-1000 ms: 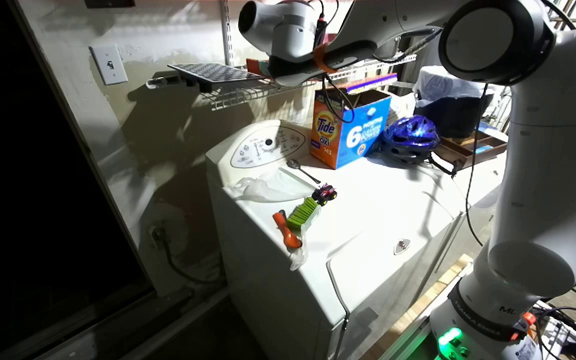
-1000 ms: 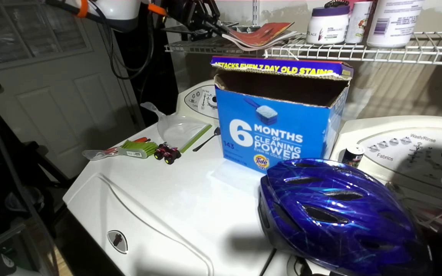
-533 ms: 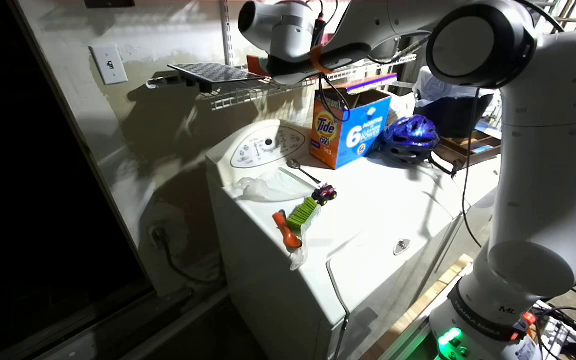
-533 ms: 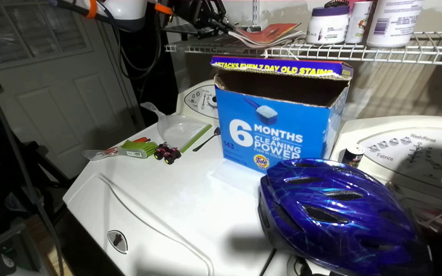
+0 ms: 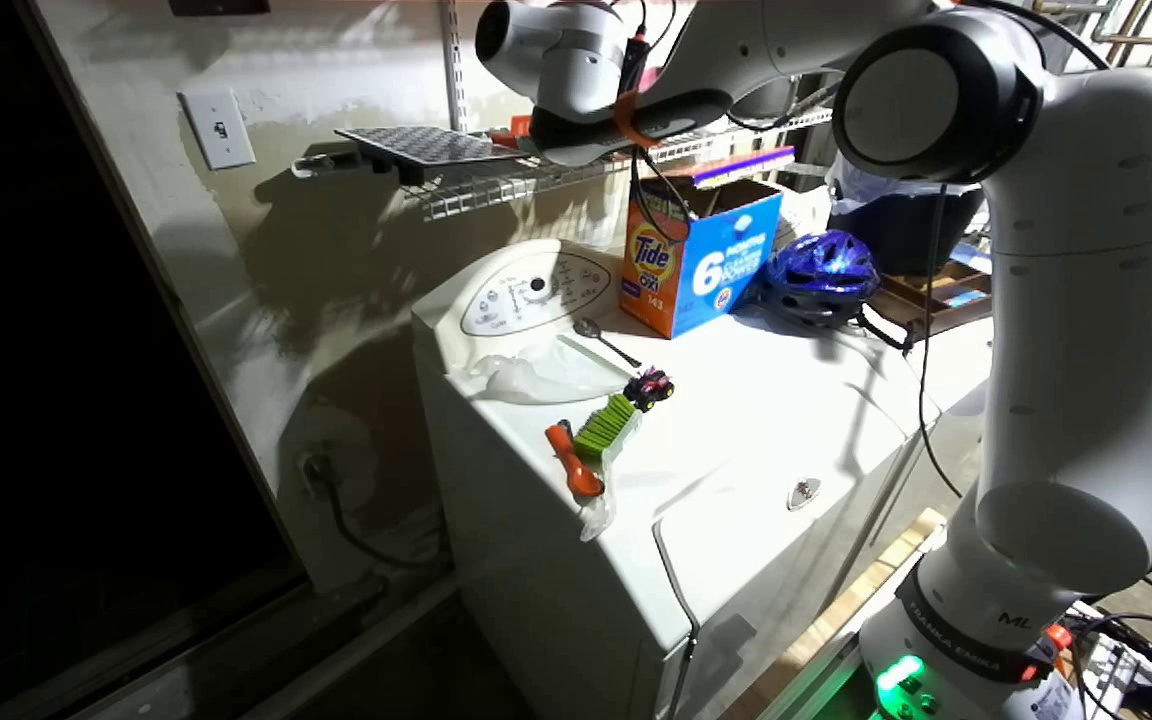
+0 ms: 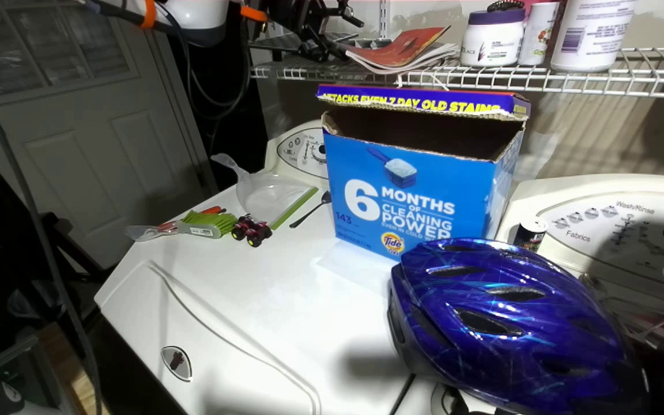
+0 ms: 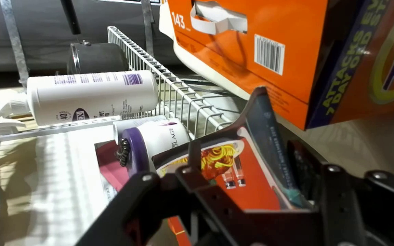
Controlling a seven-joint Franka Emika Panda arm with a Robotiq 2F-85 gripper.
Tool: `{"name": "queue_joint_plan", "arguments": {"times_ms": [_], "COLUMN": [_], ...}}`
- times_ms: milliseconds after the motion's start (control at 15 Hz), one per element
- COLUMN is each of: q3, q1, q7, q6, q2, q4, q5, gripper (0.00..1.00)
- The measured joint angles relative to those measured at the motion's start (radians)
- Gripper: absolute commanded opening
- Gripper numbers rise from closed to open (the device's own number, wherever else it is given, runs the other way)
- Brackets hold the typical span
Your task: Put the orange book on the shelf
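Observation:
The orange book lies on the white wire shelf, its cover curling up at one corner and its pages fanned below. My gripper is at the book's near end, jaws spread apart above and below that edge. From the wrist, the gripper shows one finger on either side of the book, whose cover has a pasta picture; neither finger clamps it. Shelf rods run beyond the book. In an exterior view only a bit of the book shows beside the arm, which hides the gripper.
A purple-lidded jar and white bottles stand farther along the shelf. A dark flat panel occupies its end. Just below the shelf is the open Tide box, with a blue helmet beside it on the white appliance.
The jaws, shut on the book's edge a second and half a second ago, have spread apart. Arm and book first shifted along the shelf; the book now sits slightly lower, released.

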Motion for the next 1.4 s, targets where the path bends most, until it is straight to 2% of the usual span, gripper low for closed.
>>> {"name": "queue_joint_plan", "arguments": {"times_ms": [67,467,1400], "q3": [-0.001,-0.001,0.0], "q1": [0.0,0.0,-0.003], "q7": [0.001,-0.03,-0.31], "q6": [0.0,-0.012,-0.149], "q2": [0.001,0.001,-0.024], "q4": [0.004,0.017,0.029], "q5": [0.0,0.021,0.142], "gripper": [1.0,1.0,1.0]}}
